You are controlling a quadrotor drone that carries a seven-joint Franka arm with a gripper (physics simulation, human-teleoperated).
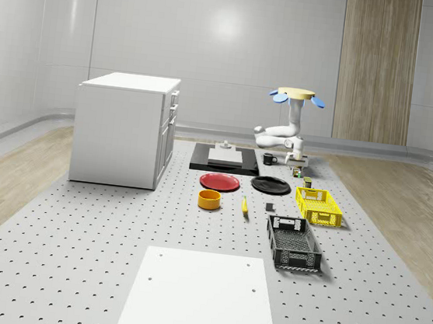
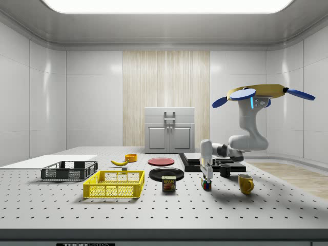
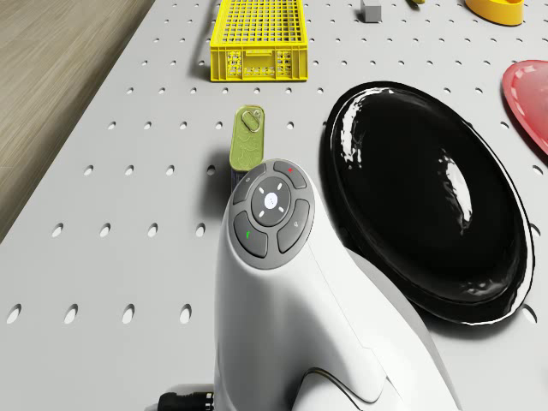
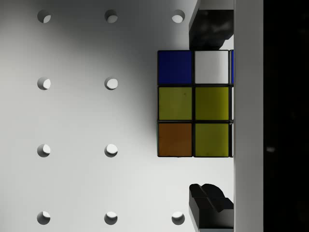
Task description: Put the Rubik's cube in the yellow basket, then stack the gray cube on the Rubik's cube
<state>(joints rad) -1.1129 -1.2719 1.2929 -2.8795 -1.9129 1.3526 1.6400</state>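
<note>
The Rubik's cube (image 4: 193, 104) lies on the perforated table with blue, white, yellow and orange squares facing up. My gripper (image 4: 210, 116) is open right above it, one black finger (image 4: 210, 29) on each side of the cube. In the side view the gripper (image 2: 206, 176) hangs just over the cube (image 2: 206, 185). The drone (image 1: 296, 97) hovers above the table's far right part in the whole-scene view. The yellow basket (image 1: 319, 206) stands nearer the front, also seen as the yellow basket (image 2: 115, 184). The small gray cube (image 1: 270, 208) rests left of the basket.
A Spam can (image 2: 168, 183) stands between the cube and the basket. A black plate (image 1: 270, 184), red plate (image 1: 220, 181), orange bowl (image 1: 209, 199), banana (image 1: 244, 205) and black crate (image 1: 293, 243) lie around. A yellow mug (image 2: 245, 183) and black mug (image 2: 225, 170) sit close by.
</note>
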